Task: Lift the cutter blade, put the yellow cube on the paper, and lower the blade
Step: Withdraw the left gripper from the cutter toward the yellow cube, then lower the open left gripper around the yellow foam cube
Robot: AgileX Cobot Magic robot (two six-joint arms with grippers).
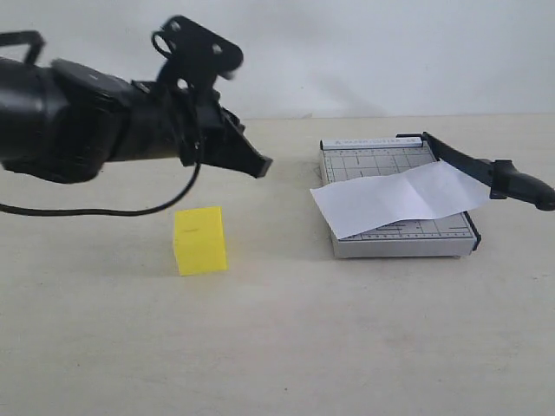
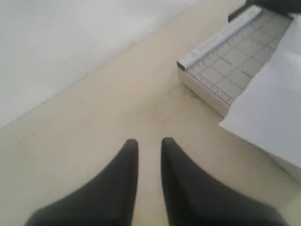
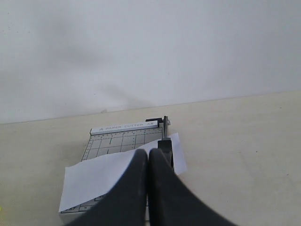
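Now cube (image 1: 199, 240) sits on desk (image 1: 347, 347), apart from paper (image 1: 399, 199).
Left hand (image 2: 149, 142) hovers empty, jaws slightly parted; right hand (image 3: 149, 155) is closed tight.

Tapered black left claw (image 2: 148, 141), black cable (image 1: 87, 211)

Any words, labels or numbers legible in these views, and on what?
"PAPER CUTTER", then what looks like "A5": on the white top bar of the grey trimmer base.
Ruler and grid markings on that base: too small to read.
On the yellow cube and the paper: no readable print.
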